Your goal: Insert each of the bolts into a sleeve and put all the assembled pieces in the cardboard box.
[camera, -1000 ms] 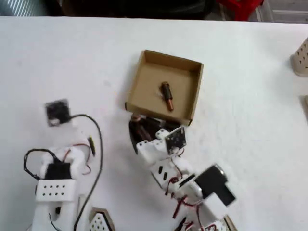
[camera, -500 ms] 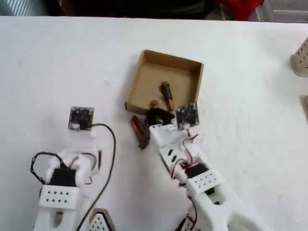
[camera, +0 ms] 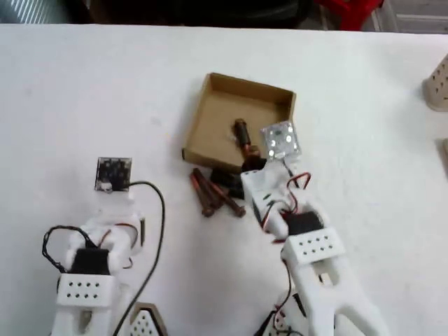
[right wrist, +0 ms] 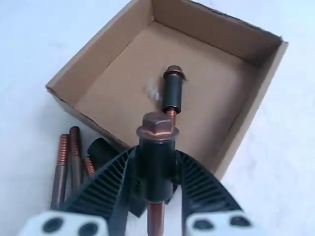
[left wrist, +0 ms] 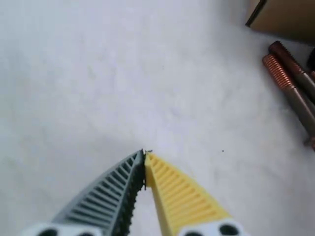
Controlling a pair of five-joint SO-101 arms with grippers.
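At the near wall of the cardboard box (camera: pixel 198 115) a sleeved bolt (right wrist: pixel 156 142) is clamped by the right gripper (right wrist: pixel 155 153), one finished piece (camera: pixel 242 137) is already boxed, three bare bolts (camera: pixel 210 192) are left outside, and the left gripper (left wrist: pixel 144 156) is held closed, empty.

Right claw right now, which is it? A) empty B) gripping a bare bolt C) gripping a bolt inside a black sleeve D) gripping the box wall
C: the right claw is shut on a sleeved bolt, copper head above its black sleeve, by the cardboard box where another assembled piece lies.
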